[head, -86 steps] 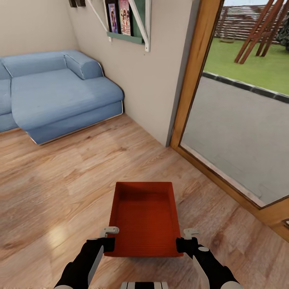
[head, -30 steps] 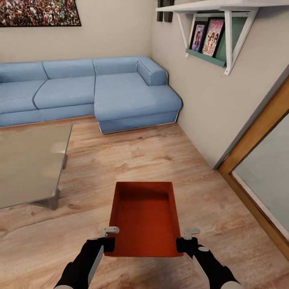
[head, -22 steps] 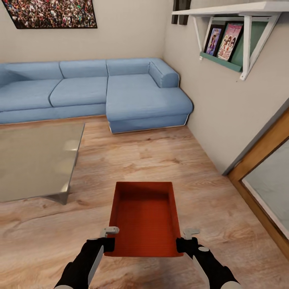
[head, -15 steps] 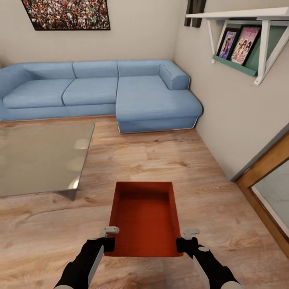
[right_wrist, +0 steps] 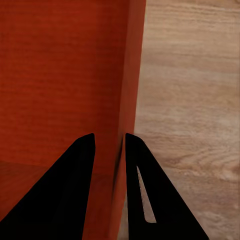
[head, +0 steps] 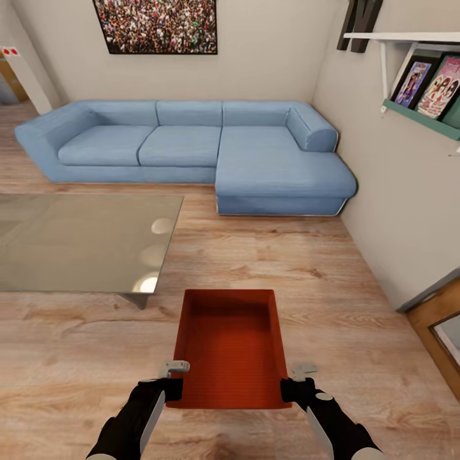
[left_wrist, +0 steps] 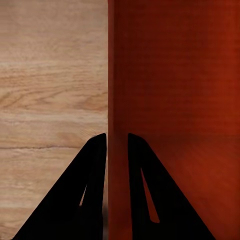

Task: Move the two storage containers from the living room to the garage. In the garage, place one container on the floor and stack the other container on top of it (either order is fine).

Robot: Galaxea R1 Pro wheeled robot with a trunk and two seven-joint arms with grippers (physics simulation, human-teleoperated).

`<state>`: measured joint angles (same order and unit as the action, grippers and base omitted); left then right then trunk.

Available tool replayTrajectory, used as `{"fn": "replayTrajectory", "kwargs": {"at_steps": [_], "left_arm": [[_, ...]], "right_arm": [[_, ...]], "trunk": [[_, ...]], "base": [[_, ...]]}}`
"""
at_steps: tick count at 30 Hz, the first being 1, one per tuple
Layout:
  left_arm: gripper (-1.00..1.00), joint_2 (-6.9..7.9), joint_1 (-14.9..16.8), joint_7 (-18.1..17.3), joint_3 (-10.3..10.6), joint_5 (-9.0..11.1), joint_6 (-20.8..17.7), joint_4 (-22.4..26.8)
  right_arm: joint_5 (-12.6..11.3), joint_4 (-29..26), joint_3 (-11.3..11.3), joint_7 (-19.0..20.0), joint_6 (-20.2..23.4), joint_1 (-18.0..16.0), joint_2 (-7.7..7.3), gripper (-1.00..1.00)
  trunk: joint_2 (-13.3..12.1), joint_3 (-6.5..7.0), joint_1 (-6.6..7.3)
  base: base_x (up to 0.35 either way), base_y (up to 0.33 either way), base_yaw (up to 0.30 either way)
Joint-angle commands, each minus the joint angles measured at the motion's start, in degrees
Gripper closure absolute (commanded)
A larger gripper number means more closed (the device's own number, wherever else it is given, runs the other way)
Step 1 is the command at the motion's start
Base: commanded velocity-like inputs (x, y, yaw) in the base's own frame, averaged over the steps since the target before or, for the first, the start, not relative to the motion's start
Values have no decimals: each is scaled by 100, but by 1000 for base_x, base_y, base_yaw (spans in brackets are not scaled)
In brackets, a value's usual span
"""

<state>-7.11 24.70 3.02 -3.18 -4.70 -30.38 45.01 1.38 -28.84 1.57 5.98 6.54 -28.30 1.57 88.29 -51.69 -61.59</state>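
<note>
Gripping the container (head: pixel 230 348) walls, only the outer finger of each gripper hangs over open wood floor (head: pixel 358 332).

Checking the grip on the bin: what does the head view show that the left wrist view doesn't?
Head view alone: blue sofa, glass coffee table, wall picture, right gripper. Left wrist view alone: the left gripper up close, one finger on each side of the thin wall. Both: the red-orange storage container and the wood-plank floor.

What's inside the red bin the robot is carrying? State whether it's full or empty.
Empty. The head view looks straight into the storage container and its ribbed bottom is bare.
</note>
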Motion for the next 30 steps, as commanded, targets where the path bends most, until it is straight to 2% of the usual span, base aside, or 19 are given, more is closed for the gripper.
{"fn": "replayTrajectory", "kwargs": {"at_steps": [1, 30], "left_arm": [[100, -1, 1, 24, -25, -206, -38, 8], [100, 25, 1, 23, -25, -206, -38, 8]], "right_arm": [[82, -16, -17, -18, 31, -1, -8, 100], [82, -16, -17, -18, 31, -1, -8, 100]], "trunk": [[-40, 19, 23], [-1203, 657, 660]], "base": [[0, 0, 289], [0, 0, 287]]}}
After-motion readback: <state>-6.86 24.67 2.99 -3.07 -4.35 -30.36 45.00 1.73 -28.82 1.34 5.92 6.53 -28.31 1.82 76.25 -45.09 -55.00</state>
